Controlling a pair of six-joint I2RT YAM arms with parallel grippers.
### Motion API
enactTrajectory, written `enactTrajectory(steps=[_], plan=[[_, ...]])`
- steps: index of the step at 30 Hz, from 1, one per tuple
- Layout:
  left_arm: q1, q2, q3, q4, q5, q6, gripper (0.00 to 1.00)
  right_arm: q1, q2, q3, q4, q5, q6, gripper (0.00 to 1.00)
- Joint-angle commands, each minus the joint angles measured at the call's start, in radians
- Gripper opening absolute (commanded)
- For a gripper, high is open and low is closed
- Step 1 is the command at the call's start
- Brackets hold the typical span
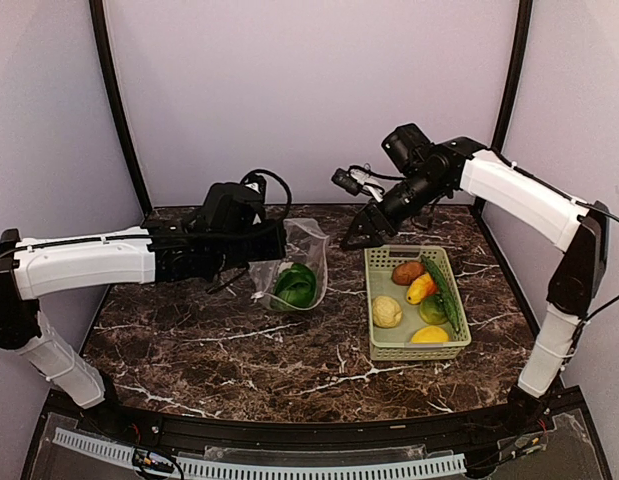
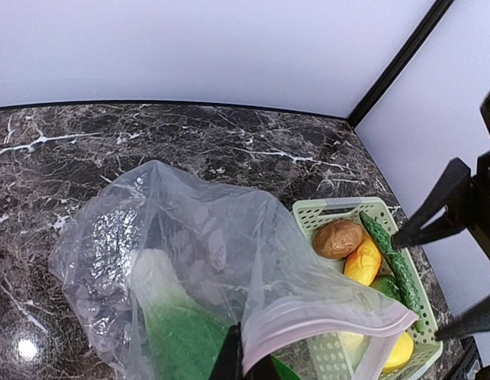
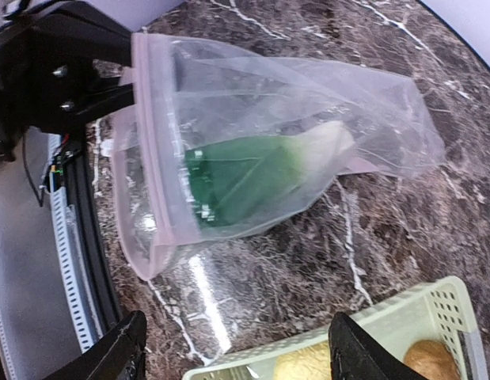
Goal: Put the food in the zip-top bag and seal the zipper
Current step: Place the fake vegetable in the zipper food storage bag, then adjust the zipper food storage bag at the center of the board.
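L tool tight on zip-top bag rim, bok choy inside; R tool agape beside bag

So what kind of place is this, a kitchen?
Probably a robot test booth, not a kitchen: plain walls box in one marble-look table, two robot arms stand at its edge, and the basket holds toy food.

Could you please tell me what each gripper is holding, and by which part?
The left gripper holds the bag by its zipper edge at the mouth. The right gripper is open and holds nothing.
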Motion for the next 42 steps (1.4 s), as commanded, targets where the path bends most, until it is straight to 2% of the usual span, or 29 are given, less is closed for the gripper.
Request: enactTrajectory(steps=[1,8,12,17,19,22,24,27,32,36,39,42], plan=[[0.002,-0.048,-0.038,0.031,-0.098,-0.107,0.01,0.044,0.010,0.014,-0.001,-0.207,0.014,0.75],[0.000,-0.061,-0.060,0.089,-0.147,-0.179,0.01,0.075,0.072,0.041,0.022,-0.163,0.067,0.64],[0.000,-0.063,-0.061,0.147,-0.138,-0.168,0.01,0.094,0.105,0.076,0.040,-0.085,0.114,0.69],[0.001,-0.061,-0.056,0.184,-0.098,-0.172,0.01,0.093,0.149,0.122,0.061,0.013,0.165,0.59],[0.000,-0.060,-0.057,0.190,-0.090,-0.174,0.01,0.093,0.165,0.141,0.060,0.018,0.176,0.47],[-0.002,-0.069,-0.061,0.187,-0.096,-0.176,0.01,0.094,0.181,0.156,0.057,0.040,0.182,0.37],[-0.003,-0.076,-0.066,0.184,-0.099,-0.177,0.01,0.094,0.182,0.152,0.058,0.049,0.180,0.26],[-0.002,-0.089,-0.072,0.184,-0.092,-0.175,0.01,0.092,0.188,0.178,0.048,0.088,0.171,0.01],[-0.003,-0.086,0.000,0.067,-0.075,-0.091,0.01,0.087,0.138,0.316,0.057,0.110,0.117,0.00],[0.002,-0.044,0.050,-0.059,-0.094,-0.015,0.01,0.072,0.128,0.266,0.138,0.089,0.124,0.00],[0.008,-0.048,0.056,-0.075,-0.053,0.015,0.01,0.068,0.180,0.315,0.115,0.045,0.126,0.00],[0.009,-0.108,0.031,-0.042,-0.102,0.067,0.01,0.068,0.215,0.366,0.116,0.060,0.111,0.00]])
